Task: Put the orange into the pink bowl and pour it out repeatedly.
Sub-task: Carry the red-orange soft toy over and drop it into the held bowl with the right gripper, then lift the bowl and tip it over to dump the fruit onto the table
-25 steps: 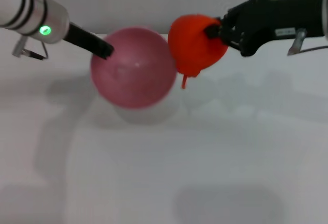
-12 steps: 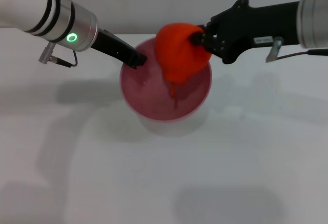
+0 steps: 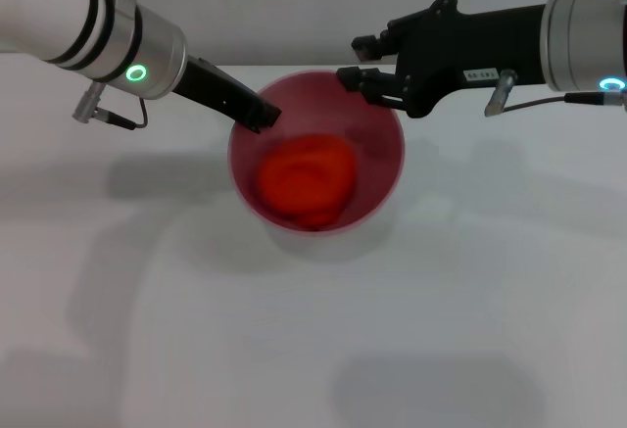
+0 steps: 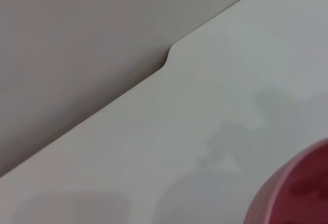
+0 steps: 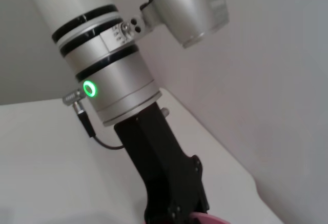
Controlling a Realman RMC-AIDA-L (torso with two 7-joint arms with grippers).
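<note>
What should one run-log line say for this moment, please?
bright orange-red round fruit: inside glossy pink plastic bowl | left gripper: shut on bowl rim | right gripper: open, empty, above far rim | white table

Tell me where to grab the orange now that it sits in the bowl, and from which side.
Grip the orange across its rounded upper half, coming straight down through the pink bowl's open mouth. The deep wall surrounds it, so a sideways approach looks blocked. The left gripper holds the rim, so descend clear of it.
</note>
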